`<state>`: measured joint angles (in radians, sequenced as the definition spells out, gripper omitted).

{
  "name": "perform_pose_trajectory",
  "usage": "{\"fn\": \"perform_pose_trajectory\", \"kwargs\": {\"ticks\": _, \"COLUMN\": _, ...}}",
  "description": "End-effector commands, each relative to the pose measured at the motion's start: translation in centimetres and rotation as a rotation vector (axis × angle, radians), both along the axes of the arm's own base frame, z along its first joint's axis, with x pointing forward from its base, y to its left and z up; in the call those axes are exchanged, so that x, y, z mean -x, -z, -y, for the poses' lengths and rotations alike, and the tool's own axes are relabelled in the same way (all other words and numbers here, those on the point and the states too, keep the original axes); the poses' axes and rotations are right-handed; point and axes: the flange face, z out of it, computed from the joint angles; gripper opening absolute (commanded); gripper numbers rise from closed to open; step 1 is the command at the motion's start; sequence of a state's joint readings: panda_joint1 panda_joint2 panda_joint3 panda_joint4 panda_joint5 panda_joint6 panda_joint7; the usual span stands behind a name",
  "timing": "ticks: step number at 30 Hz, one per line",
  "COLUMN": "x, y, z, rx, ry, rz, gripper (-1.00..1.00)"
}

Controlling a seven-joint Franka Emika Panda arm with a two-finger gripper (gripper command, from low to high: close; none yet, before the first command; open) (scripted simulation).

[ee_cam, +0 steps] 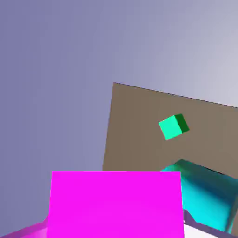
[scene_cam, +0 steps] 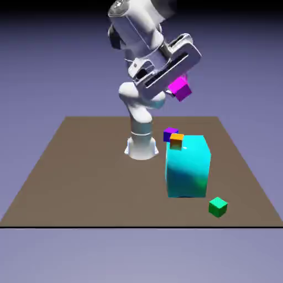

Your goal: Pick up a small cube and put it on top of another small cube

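High above the table, the magenta small cube [scene_cam: 180,88] hangs in my gripper [scene_cam: 178,87], which is shut on it and tilted. In the hand view that cube [ee_cam: 116,204] fills the bottom and hides my fingertips. A purple cube [scene_cam: 169,133] sits on the table behind the big cyan block [scene_cam: 188,166] and an orange cube sits on top of that block, well below the gripper. A small green cube [scene_cam: 218,206] lies near the table's front edge, also in the hand view [ee_cam: 173,126].
The big cyan block [ee_cam: 204,195] stands tall just in front of the purple cube and under the orange one. The robot base [scene_cam: 141,145] stands to the exterior view's left of them. The brown table [scene_cam: 83,177] spreads out across the exterior view.
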<state>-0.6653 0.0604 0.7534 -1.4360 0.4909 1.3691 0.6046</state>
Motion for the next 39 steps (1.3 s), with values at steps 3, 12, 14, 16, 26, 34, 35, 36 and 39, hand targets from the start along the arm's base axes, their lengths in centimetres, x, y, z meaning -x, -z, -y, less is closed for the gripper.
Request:
{"fn": "perform_pose_trajectory", "kwargs": {"ticks": 3, "x": 3.0, "y": -3.7, "z": -3.5, "rx": 0.1, "ry": -0.079, "rz": 0.131, "gripper": -1.0}}
{"fn": "perform_pose_trajectory", "kwargs": {"ticks": 12, "x": 11.2, "y": -6.4, "z": -18.8, "rx": 0.482, "ry": -0.372, "rz": 0.401, "gripper": -1.0}}
{"fn": "perform_pose_trajectory", "kwargs": {"ticks": 14, "x": 12.4, "y": -5.1, "z": -22.4, "rx": 0.579, "ry": -0.443, "rz": 0.431, "gripper": -1.0}}
{"fn": "perform_pose_trajectory", "kwargs": {"ticks": 16, "x": 13.2, "y": -3.2, "z": -25.9, "rx": 0.677, "ry": -0.517, "rz": 0.449, "gripper": -1.0}}
{"fn": "perform_pose_trajectory", "kwargs": {"ticks": 26, "x": 13.2, "y": 15.6, "z": -39.0, "rx": 1.151, "ry": -0.922, "rz": 0.337, "gripper": -1.0}}
{"fn": "perform_pose_trajectory", "kwargs": {"ticks": 34, "x": 10.2, "y": 38.3, "z": -40.0, "rx": 1.416, "ry": -1.276, "rz": 0.004, "gripper": -1.0}}
{"fn": "perform_pose_trajectory", "kwargs": {"ticks": 35, "x": 9.9, "y": 41.4, "z": -39.4, "rx": 1.436, "ry": -1.32, "rz": -0.051, "gripper": -1.0}}
{"fn": "perform_pose_trajectory", "kwargs": {"ticks": 36, "x": 9.6, "y": 44.4, "z": -38.7, "rx": 1.452, "ry": -1.365, "rz": -0.109, "gripper": -1.0}}
{"fn": "perform_pose_trajectory", "kwargs": {"ticks": 39, "x": 9.2, "y": 52.8, "z": -35.7, "rx": 1.477, "ry": -1.484, "rz": -0.28, "gripper": -1.0}}
